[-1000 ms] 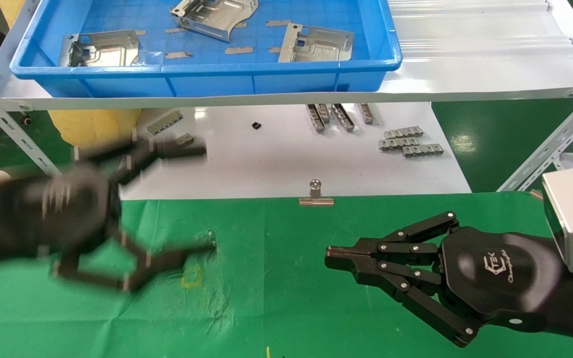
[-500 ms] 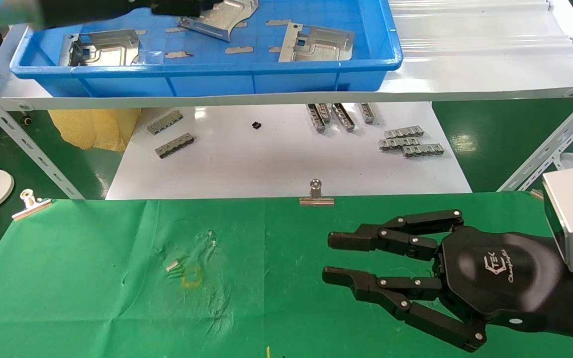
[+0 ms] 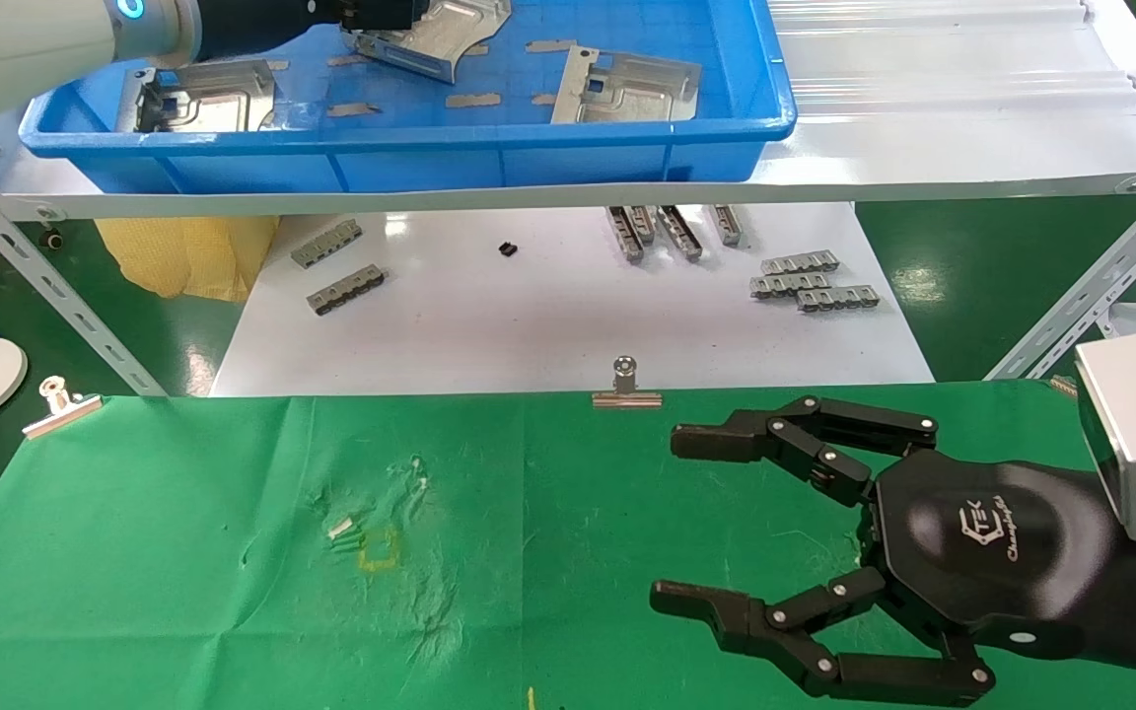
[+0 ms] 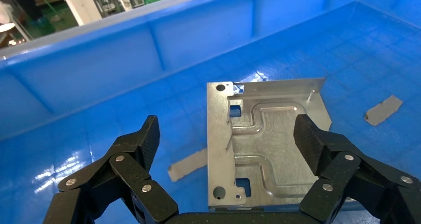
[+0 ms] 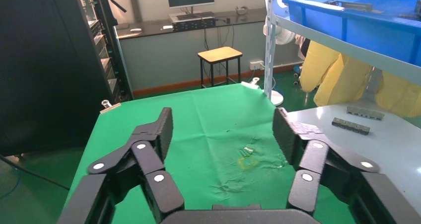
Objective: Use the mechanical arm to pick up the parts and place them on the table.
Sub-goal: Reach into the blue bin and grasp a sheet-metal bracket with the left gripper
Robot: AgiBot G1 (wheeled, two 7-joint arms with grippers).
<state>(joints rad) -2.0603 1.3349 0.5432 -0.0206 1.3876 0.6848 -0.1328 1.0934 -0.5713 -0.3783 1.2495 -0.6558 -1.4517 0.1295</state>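
Three shiny silver parts lie in the blue tray: one at the left, one at the back middle, one at the right. My left gripper reaches into the tray at the back middle part. In the left wrist view it is open, its fingers wide on either side of a part lying flat, not touching it. My right gripper hovers open and empty over the right of the green table; it also shows in the right wrist view.
The tray stands on a white shelf with slanted metal struts. A white board below holds grey notched strips. Binder clips pin the cloth's far edge. A faint yellow mark is on the cloth.
My left arm swung from above the green cloth up into the blue tray. My right gripper went from shut to partly open, staying in place.
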